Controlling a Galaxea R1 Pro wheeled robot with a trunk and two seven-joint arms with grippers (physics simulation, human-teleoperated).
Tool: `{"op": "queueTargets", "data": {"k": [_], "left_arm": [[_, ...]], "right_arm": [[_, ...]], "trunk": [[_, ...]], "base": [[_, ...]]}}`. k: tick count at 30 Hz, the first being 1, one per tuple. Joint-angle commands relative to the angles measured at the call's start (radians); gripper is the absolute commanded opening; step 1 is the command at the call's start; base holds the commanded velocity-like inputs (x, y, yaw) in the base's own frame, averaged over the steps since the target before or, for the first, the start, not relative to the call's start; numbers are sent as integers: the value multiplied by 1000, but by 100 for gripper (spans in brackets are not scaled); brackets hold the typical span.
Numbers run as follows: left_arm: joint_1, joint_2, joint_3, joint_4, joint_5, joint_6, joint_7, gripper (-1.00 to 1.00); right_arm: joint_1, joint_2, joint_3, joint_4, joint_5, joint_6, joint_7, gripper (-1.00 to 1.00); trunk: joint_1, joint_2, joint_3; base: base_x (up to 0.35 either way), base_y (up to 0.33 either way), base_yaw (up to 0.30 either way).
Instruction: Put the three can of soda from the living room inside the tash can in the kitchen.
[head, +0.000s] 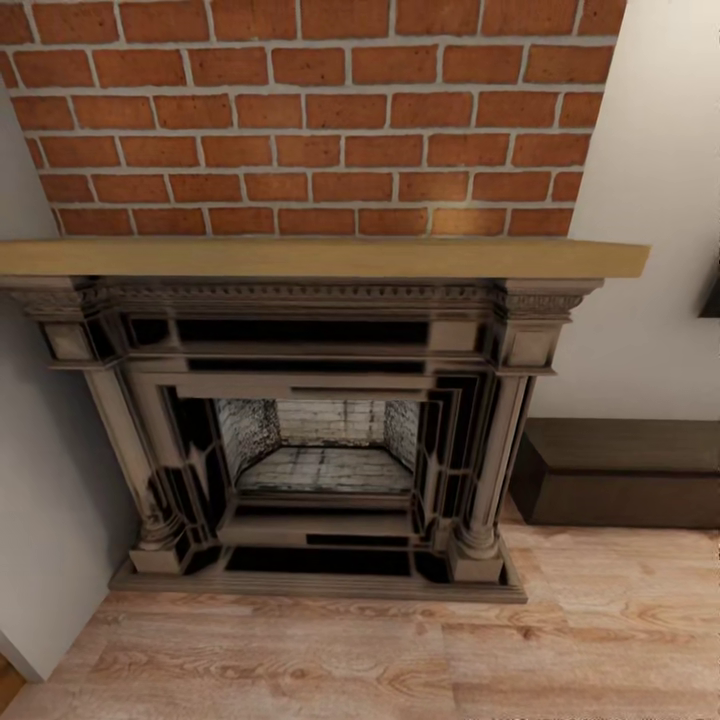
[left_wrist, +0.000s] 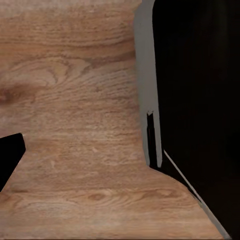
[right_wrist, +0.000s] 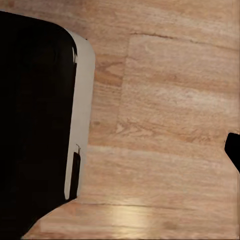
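A fireplace (head: 320, 440) is being faced head-on in the living room, dark carved surround and all, with a pale brick firebox (head: 325, 450) being shown in the middle. A light wood mantel (head: 320, 258) is being carried right above it, and red brick (head: 310, 110) is being stacked up over that. A dark low cabinet (head: 620, 485) is being kept just beside the fireplace, against the white wall (head: 650, 250). Wood floor (head: 400, 650) is being spread in front of it. At the wrists, a big black body (left_wrist: 200, 100) is being seen over the floor; whether either tool is clenched or released can't be told.
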Motion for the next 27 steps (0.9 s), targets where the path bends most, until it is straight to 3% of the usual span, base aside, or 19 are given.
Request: {"op": "queueTargets", "data": {"k": [1, 11, 27], "left_arm": [[2, 3, -1, 0, 2, 0, 1, 100], [9, 14, 0, 0, 33, -1, 5, 100], [9, 16, 0, 0, 40, 0, 6, 100]], "right_arm": [[4, -1, 0, 3, 0, 0, 0, 100], [44, -36, -2, 19, 0, 0, 0, 100], [52, -40, 0, 20, 0, 0, 1, 100]], "trunk": [[-4, 7, 2], [-42, 77, 20], [-104, 189, 46]], "base": [[0, 0, -61], [0, 0, -77], [0, 0, -84]]}}
